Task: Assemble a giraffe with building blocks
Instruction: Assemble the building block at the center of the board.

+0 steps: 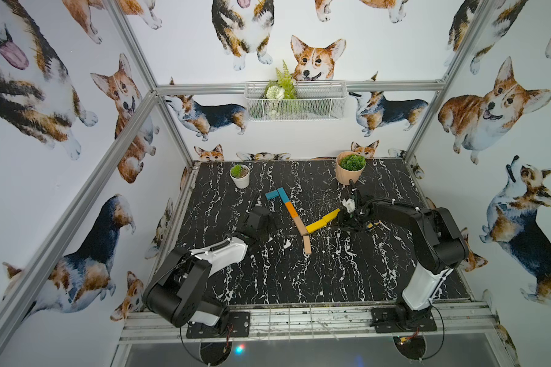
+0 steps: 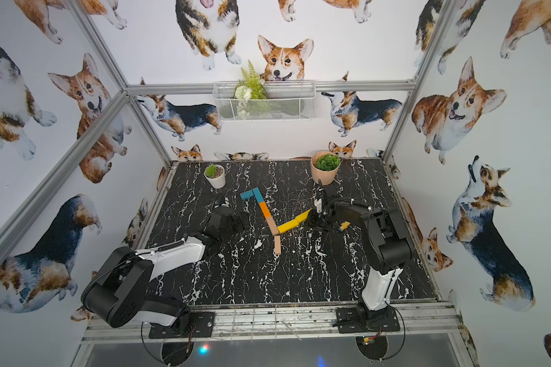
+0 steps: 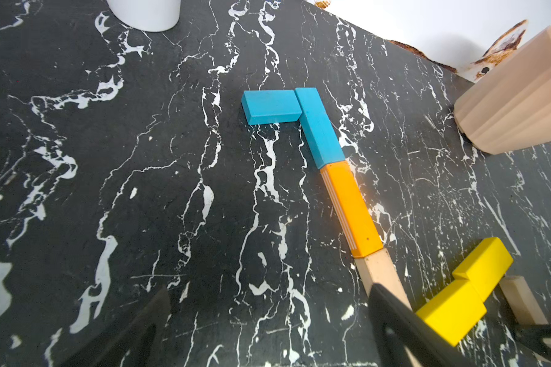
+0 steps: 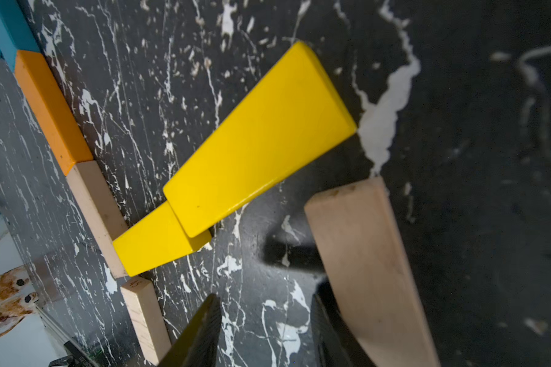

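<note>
grippers [image 3: 264,333] [image 4: 264,336] both spread, two teal planks [image 3: 271,106] [image 3: 320,127], one orange [image 3: 352,208], two yellow [image 3: 482,267] [image 3: 449,313], three tan [image 4: 96,206] [image 4: 143,317] [image 4: 363,254]

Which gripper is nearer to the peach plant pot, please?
Right: the right gripper is just in front of the peach pot; the left gripper is across the giraffe from it.

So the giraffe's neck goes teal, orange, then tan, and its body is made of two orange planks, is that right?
Not quite. The two body planks are yellow, not orange; the left wrist view shows it. The neck does run teal plank, orange plank, then tan plank.
</note>
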`<state>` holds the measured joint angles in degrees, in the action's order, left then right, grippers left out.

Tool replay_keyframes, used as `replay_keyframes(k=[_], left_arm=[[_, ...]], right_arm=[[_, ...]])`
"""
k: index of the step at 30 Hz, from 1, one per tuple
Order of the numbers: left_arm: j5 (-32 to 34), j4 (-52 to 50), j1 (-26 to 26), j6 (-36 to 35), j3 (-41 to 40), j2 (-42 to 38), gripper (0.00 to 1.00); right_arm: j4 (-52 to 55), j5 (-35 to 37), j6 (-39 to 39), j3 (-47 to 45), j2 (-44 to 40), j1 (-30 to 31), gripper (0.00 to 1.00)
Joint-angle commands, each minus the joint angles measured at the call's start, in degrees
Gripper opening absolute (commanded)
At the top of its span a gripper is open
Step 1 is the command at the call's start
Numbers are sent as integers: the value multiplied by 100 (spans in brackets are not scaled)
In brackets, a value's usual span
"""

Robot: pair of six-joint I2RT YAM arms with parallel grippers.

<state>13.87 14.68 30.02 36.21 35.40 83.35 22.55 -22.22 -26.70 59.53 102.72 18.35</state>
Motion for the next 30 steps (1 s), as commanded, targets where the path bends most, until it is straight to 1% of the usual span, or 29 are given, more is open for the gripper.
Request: replay_keyframes(k=[1, 5, 11, 16, 20, 21, 22, 23, 24, 25, 30], left_arm=[[28, 124, -3, 9, 2, 29, 100], [36, 130, -5, 3, 2, 21, 100], [33, 132, -5, -8, 1, 32, 100], [22, 132, -5, -17, -4, 5, 100], [28, 148, -4, -17, -11, -11, 100], [15, 149, -5, -25, -7, -3, 100], [11, 143, -4, -26, -7, -3, 100], [11, 141, -1, -26, -15, -18, 100], [7, 143, -5, -26, -23, -32, 100], [3, 141, -5, -26, -24, -44, 100], [54, 132, -5, -52, -68, -124, 100]], right_arm=[[494, 391, 203, -26, 3, -24, 50], [644, 372, 248, 22, -109, -24, 50], [1092, 976, 453, 113, -362, -27, 50], [1137, 896, 338, -23, -601, -30, 50], [1171, 1357, 292, -179, -927, -49, 51], [1157, 1339, 296, -208, -948, -92, 51], [1133, 1298, 279, -222, -937, -131, 54], [1088, 1198, 268, -232, -905, -179, 55], [1040, 1095, 260, -240, -856, -215, 58], [997, 1060, 249, -252, -805, -226, 59], [773, 877, 250, -240, -477, -294, 60]])
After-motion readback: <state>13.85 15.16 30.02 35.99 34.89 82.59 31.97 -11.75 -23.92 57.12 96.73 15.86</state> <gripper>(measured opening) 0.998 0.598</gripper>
